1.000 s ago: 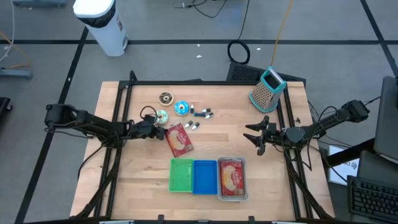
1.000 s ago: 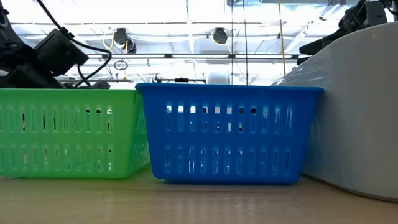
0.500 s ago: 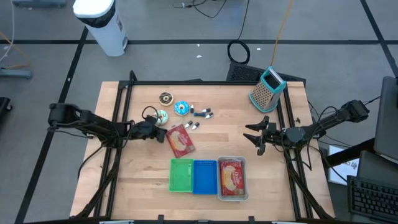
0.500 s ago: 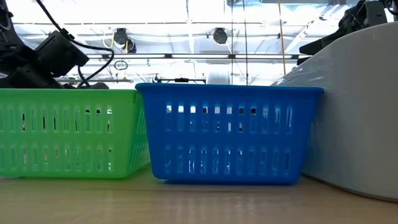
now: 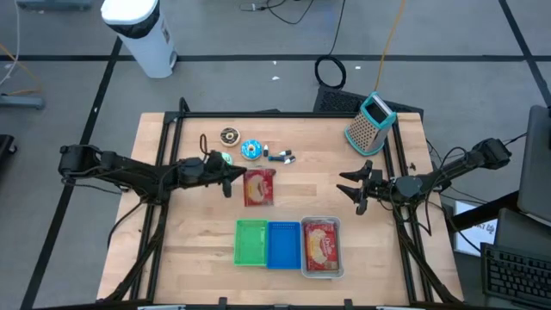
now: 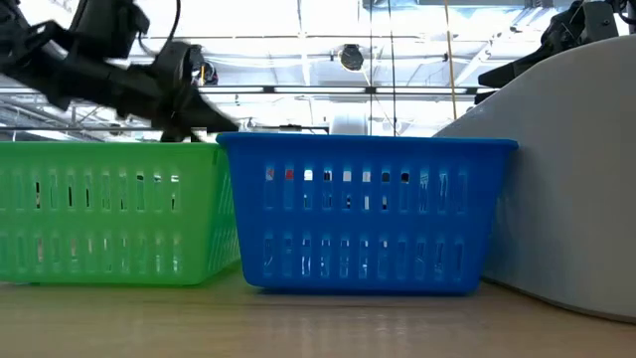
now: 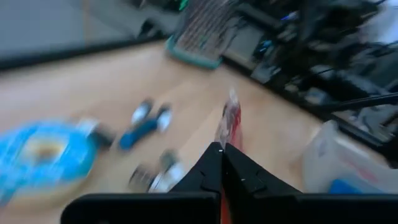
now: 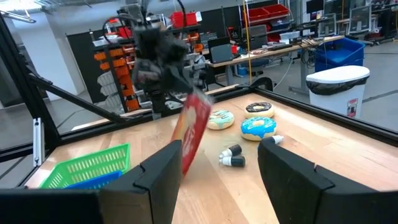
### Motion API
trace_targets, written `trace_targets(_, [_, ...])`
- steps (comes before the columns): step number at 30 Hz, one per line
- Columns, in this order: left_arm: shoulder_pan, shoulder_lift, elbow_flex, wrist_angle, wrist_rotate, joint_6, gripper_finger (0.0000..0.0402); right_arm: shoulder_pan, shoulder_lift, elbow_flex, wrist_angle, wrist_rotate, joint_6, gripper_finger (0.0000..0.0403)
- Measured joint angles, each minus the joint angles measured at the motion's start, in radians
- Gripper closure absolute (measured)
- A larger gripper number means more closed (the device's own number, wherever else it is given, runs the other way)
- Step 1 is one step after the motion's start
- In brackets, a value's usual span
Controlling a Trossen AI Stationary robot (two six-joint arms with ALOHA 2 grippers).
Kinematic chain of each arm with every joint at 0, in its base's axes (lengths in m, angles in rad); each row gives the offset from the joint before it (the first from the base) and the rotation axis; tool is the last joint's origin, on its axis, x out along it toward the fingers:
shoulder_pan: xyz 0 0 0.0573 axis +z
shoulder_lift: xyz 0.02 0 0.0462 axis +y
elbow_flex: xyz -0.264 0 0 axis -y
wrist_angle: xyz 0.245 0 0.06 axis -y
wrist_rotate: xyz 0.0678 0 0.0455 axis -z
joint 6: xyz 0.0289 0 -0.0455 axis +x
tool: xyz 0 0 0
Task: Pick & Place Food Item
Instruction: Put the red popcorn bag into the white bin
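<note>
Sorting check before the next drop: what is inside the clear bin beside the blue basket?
The clear bin holds one red food packet, lying flat. Anything beneath that packet is hidden.

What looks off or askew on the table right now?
Only the red snack packet: it hangs tilted off the wood, pinched at one edge by the shut left end effector, not lying flat. The donuts, green basket, blue basket and clear bin sit in order; nothing spilled.
</note>
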Motion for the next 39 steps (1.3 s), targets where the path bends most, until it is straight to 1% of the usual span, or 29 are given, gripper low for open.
trace_targets(3, [-0.013,-0.015,0.078,-0.061,0.017,0.087,0.04,0.0,0.0,0.0,0.0,0.0,0.007,0.0204])
trace_targets(6, [-0.029,-0.017,0.172,-0.199,0.027,0.15,0.0401,0.0,0.0,0.0,0.0,0.003,0.008,0.0204])
trace_targets(9, [-0.052,-0.01,0.263,-0.316,0.023,0.202,0.0401,0.0,0.0,0.0,0.004,0.036,0.009,0.0204])
trace_targets(13, [-0.083,0.023,0.34,-0.354,0.023,0.267,0.0401,0.0,0.005,0.0,0.024,0.051,0.02,0.0204])
trace_targets(18, [-0.111,0.067,0.393,-0.321,0.048,0.363,0.0401,0.0,0.046,0.011,0.067,0.049,0.026,0.0204])
trace_targets(22, [-0.119,0.116,0.393,-0.257,0.066,0.412,0.0401,0.0,0.128,0.062,0.068,0.047,0.013,0.0204])
trace_targets(25, [-0.118,0.158,0.393,-0.189,0.086,0.418,0.0401,0.0,0.218,0.109,0.072,0.048,-0.013,0.0204])
trace_targets(30, [-0.118,0.224,0.393,-0.074,0.122,0.437,0.0401,0.0,0.391,0.177,0.169,0.048,-0.06,0.0204])
trace_targets(33, [-0.117,0.257,0.393,-0.027,0.127,0.44,0.0401,-0.01,0.495,0.218,0.263,0.048,-0.091,0.0202])
trace_targets(36, [-0.114,0.282,0.393,0.024,0.127,0.441,0.0401,-0.025,0.594,0.251,0.307,0.046,-0.108,0.0191])
trace_targets(39, [-0.115,0.287,0.393,0.037,0.127,0.442,0.0401,-0.041,0.683,0.296,0.366,0.036,-0.109,0.0173])
